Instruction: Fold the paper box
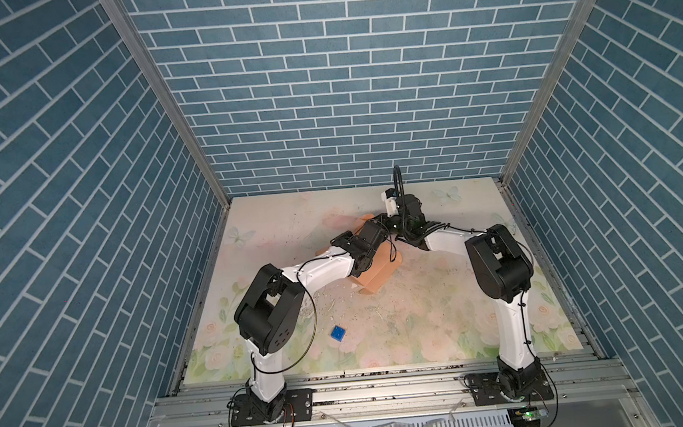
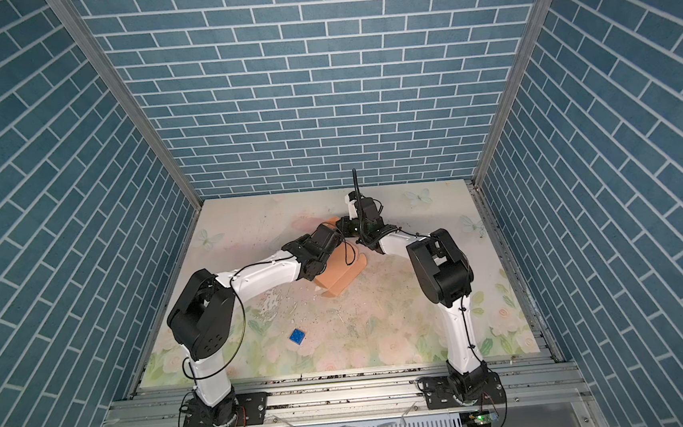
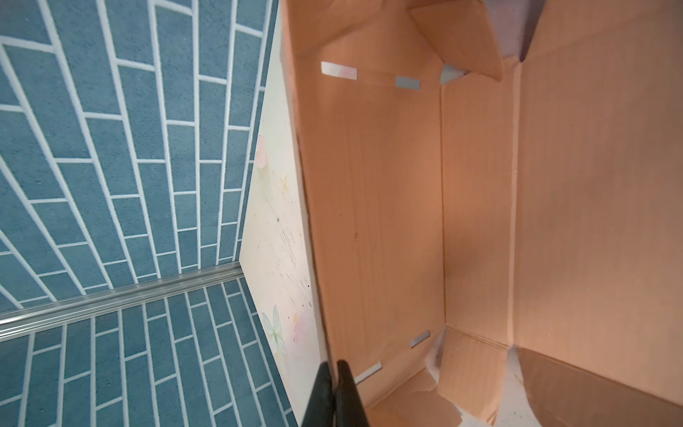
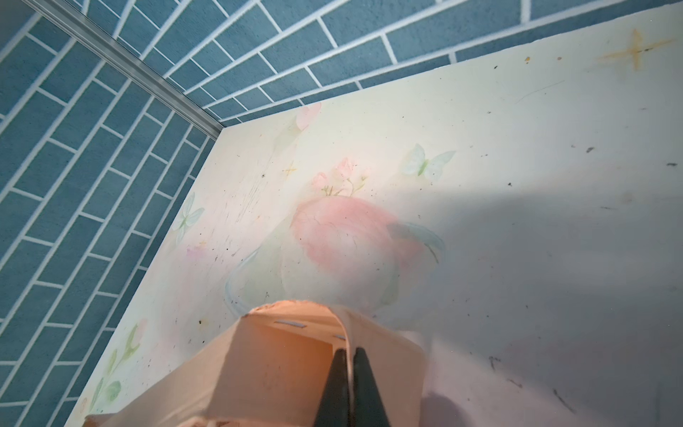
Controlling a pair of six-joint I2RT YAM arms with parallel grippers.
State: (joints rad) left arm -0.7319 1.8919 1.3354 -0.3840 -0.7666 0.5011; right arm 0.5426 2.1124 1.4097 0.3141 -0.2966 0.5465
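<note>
The paper box [image 1: 379,271] [image 2: 339,272] is peach-tan cardboard, partly formed, and lies mid-table under the two wrists in both top views. Its open inside, with creases, slots and loose corner flaps, takes up the right-hand part of the left wrist view [image 3: 480,207]. My left gripper [image 3: 336,364] is shut on the edge of one upright side wall. My right gripper [image 4: 350,351] is shut on a thin curved wall of the box [image 4: 281,369]. In both top views the wrists hide the fingertips and the far part of the box.
A small blue cube [image 1: 337,333] [image 2: 297,336] lies on the floral mat [image 1: 423,320] nearer the front left. Blue brick walls close in the back and both sides. Crumbs and scuffs dot the mat's middle.
</note>
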